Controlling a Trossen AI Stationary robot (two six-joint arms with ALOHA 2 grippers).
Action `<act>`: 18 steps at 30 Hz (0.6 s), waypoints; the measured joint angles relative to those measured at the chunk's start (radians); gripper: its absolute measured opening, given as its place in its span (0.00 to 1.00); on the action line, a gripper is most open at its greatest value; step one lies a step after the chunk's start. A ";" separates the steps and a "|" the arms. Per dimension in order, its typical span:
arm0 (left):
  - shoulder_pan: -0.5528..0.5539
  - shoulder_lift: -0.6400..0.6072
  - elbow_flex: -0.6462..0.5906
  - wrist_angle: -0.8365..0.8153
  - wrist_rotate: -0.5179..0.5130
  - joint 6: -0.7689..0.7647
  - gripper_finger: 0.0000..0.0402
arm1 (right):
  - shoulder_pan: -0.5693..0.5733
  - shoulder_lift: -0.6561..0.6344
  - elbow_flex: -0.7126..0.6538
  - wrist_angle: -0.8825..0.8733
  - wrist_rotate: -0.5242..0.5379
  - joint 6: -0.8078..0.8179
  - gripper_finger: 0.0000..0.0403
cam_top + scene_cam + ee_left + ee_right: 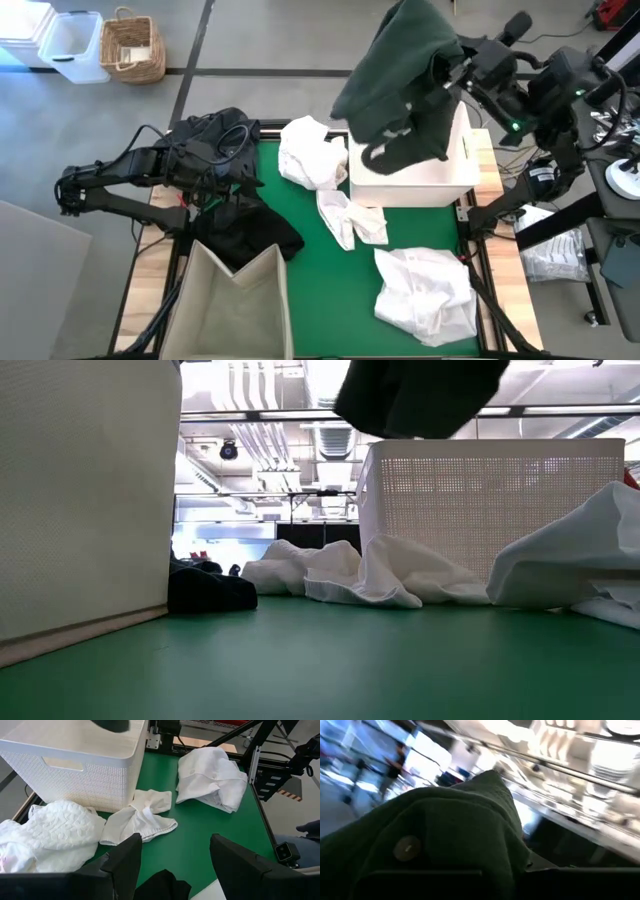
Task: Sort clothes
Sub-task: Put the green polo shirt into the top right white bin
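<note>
Two arms: your right gripper [445, 75], upper right, is clamped on a dark green garment [400, 80] above the white basket [415, 180]. Your left gripper [172, 865] waits half open at left.

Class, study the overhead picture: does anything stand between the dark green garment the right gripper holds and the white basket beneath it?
Nothing visible does. The dark green garment hangs from the right gripper directly over the white basket.

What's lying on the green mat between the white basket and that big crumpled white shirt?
A small white garment lies on the green mat between the white plastic basket and the crumpled white shirt. The high view shows it best; the left wrist view shows it too.
</note>
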 joint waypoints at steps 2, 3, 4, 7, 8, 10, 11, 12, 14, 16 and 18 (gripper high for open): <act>0.000 0.000 0.000 0.000 0.000 0.000 0.53 | -0.013 0.000 0.000 0.000 0.041 -0.028 0.03; 0.000 0.000 0.000 0.000 0.000 0.000 0.53 | -0.018 0.000 0.000 0.000 0.056 -0.043 0.03; 0.000 0.000 0.000 0.000 0.000 0.000 0.53 | -0.024 0.000 0.000 -0.001 0.068 -0.050 0.03; 0.000 0.000 0.000 0.000 0.000 0.000 0.53 | -0.042 0.000 0.000 -0.028 0.076 -0.066 0.03; 0.000 0.000 0.000 0.000 0.000 0.000 0.53 | -0.049 0.000 0.000 -0.037 0.077 -0.066 0.03; 0.000 0.000 0.000 0.000 0.000 0.000 0.53 | -0.066 0.002 0.000 -0.065 0.077 -0.067 0.03; 0.000 0.000 0.000 0.000 0.000 0.000 0.53 | -0.074 0.002 0.000 -0.081 0.077 -0.067 0.03; 0.000 0.000 0.000 0.000 0.000 0.000 0.53 | -0.084 0.002 0.000 -0.097 0.081 -0.067 0.03; 0.000 0.000 0.000 0.000 0.000 0.000 0.53 | -0.107 0.002 0.000 -0.125 0.101 -0.066 0.03; 0.000 0.000 0.000 0.000 0.000 0.000 0.53 | -0.131 0.002 0.000 -0.157 0.106 -0.062 0.03; 0.000 0.000 0.000 0.000 0.000 0.000 0.53 | -0.155 0.002 0.000 -0.187 0.106 -0.054 0.03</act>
